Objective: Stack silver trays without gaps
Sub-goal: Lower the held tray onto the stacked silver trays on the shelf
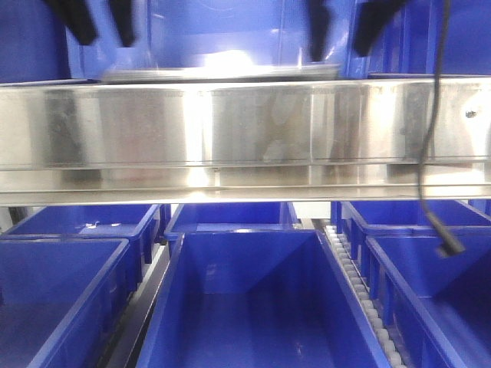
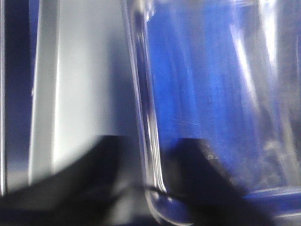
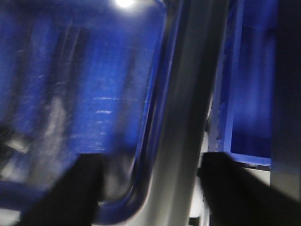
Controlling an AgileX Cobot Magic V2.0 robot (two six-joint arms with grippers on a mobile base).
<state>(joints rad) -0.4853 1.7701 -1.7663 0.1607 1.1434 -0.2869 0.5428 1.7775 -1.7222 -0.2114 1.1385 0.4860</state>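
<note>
Stainless-steel silver tray sits at twelve o'clock; left gripper and right gripper straddle its rims, jaws parted. Uneven lowering could leave gaps.

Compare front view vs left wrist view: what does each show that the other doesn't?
Front only: the long steel rail, the blue bins below it, a dangling black cable, and both grippers, left and right, open above the tray.

Left wrist only: a blurred close-up of the tray's rim sitting between the left gripper's fingers.

Both: the shiny tray, blue plastic behind it, and the left gripper at its edge.
</note>
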